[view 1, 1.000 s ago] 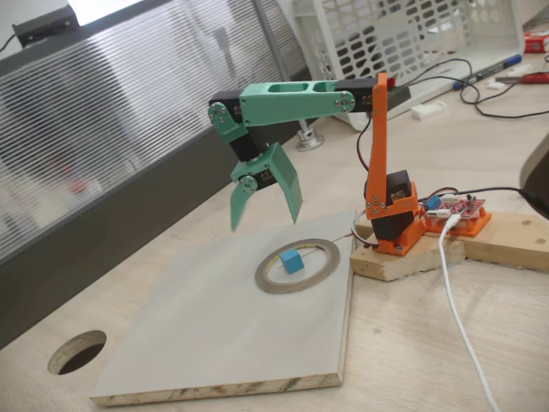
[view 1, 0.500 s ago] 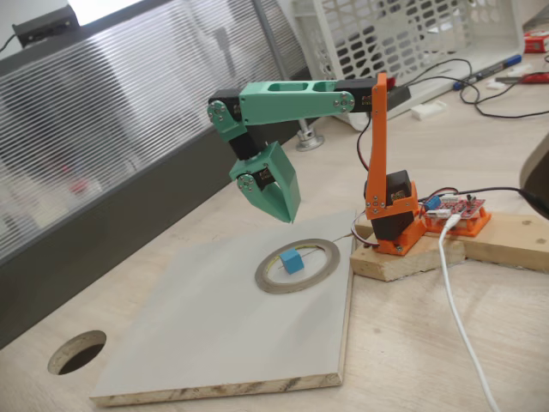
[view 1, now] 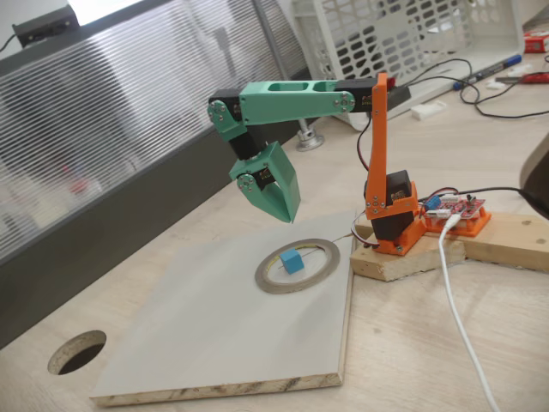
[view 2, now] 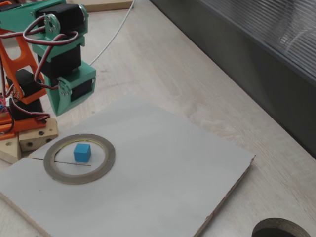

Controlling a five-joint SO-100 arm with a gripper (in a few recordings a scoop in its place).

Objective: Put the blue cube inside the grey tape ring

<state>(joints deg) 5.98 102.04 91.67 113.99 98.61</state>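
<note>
Pincer (view 1: 283,210) newly closed, cube (view 1: 292,261) ringed

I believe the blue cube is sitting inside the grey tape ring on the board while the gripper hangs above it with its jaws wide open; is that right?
Not quite. The blue cube does sit inside the grey tape ring on the board, and the gripper hangs above it, but its jaws are closed together, not wide open, as a fixed view shows.

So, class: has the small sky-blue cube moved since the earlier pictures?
No. The small sky-blue cube sits at the same spot inside the flat grey tape ring as before.
</note>
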